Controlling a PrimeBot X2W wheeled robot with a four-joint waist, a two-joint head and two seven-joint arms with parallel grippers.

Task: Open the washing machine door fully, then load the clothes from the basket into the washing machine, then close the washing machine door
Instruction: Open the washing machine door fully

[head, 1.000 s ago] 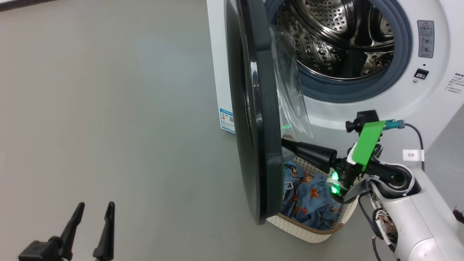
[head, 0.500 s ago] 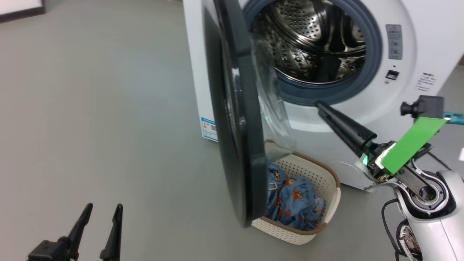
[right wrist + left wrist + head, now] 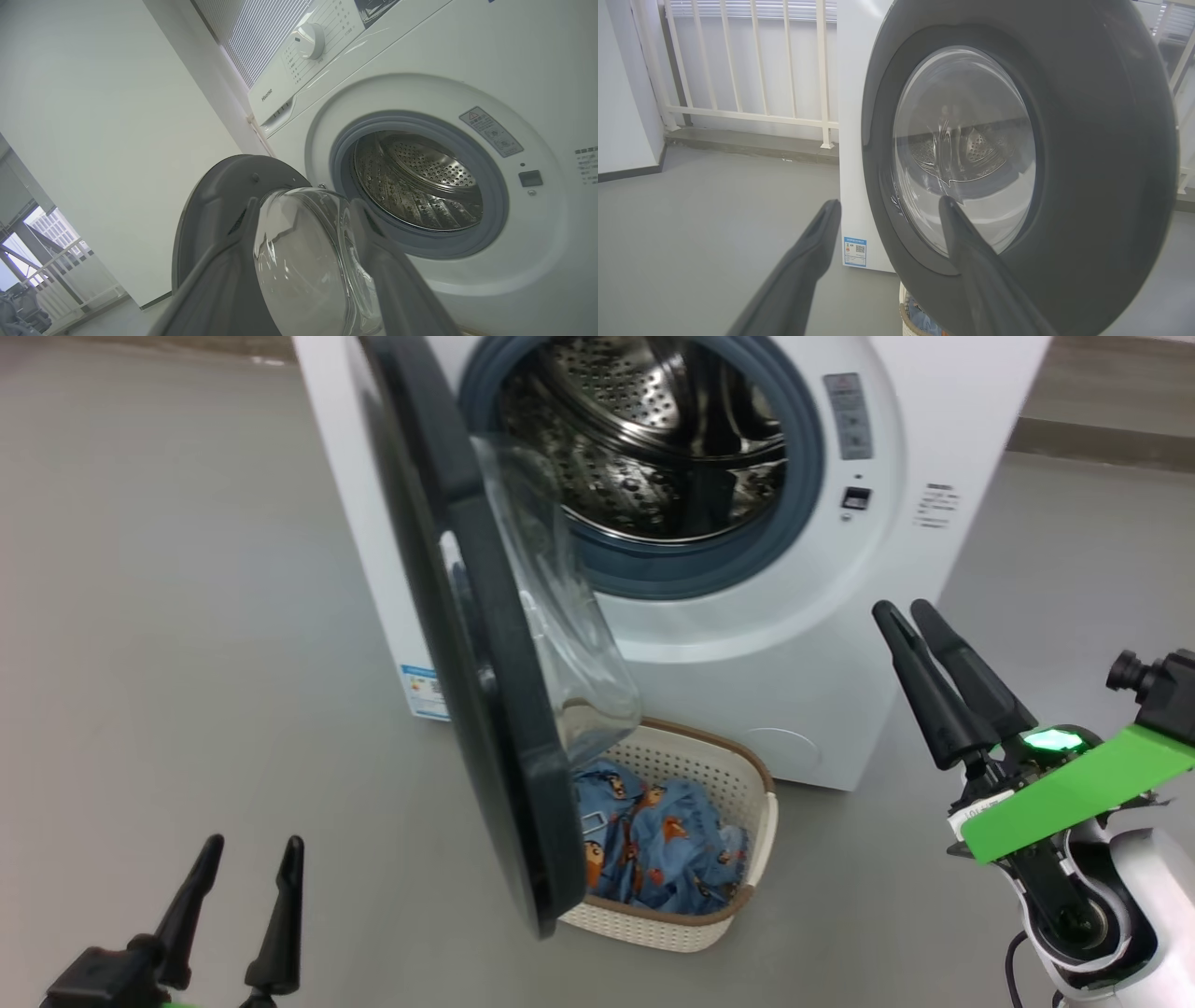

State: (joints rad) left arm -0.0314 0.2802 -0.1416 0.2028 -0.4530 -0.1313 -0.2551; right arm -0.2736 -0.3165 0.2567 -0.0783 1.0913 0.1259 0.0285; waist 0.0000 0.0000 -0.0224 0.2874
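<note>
Washing machine door (image 3: 495, 709) edge-on between grippers: inner side toward right gripper (image 3: 899, 607), outer toward left gripper (image 3: 255, 842); both parted, empty.

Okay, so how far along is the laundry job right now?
Done: the washing machine door stands open, though it hangs over part of the basket, so perhaps not fully. In hand: nothing; the left gripper and right gripper are open and empty. Left: the clothes lie in the basket, the drum looks empty, and the door needs closing afterwards.
</note>
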